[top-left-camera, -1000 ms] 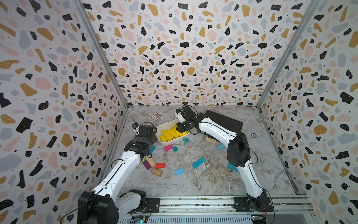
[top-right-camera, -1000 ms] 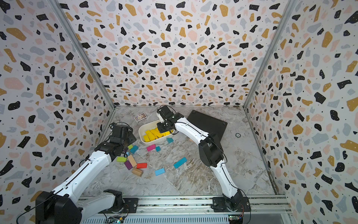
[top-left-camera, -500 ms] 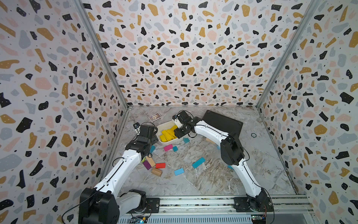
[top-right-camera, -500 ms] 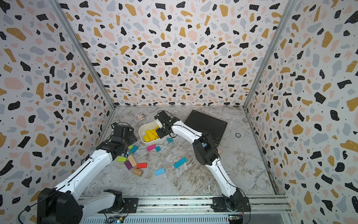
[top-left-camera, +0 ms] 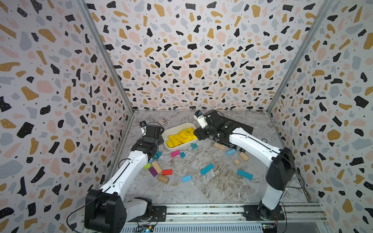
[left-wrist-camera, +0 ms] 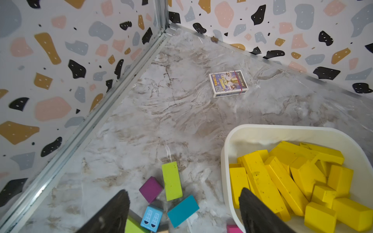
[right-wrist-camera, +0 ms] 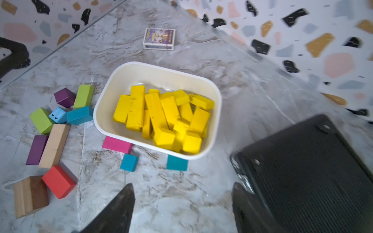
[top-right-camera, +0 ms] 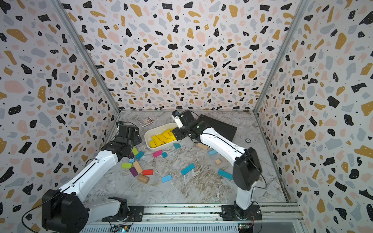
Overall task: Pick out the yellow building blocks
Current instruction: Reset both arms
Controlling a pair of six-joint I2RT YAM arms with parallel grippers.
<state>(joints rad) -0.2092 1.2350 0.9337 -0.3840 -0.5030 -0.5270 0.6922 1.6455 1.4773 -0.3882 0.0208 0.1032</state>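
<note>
Several yellow building blocks, both cubes and long bars, lie heaped in a white tray and show in both top views. No yellow block shows on the table outside the tray. My right gripper stands open and empty above bare table, just off the tray's end near the black case. My left gripper is open and empty as well, over loose coloured blocks beside the tray; one fingertip overlaps the tray's rim.
Purple, green, teal, pink, red and plain wooden blocks lie scattered beside the tray. A card box lies toward the back corner. A black case lies right of the tray. More blue and wooden blocks lie mid-table.
My right gripper went from shut over the tray to open and drew back from it toward the black case. The left gripper's jaws spread wider, staying by the tray.
</note>
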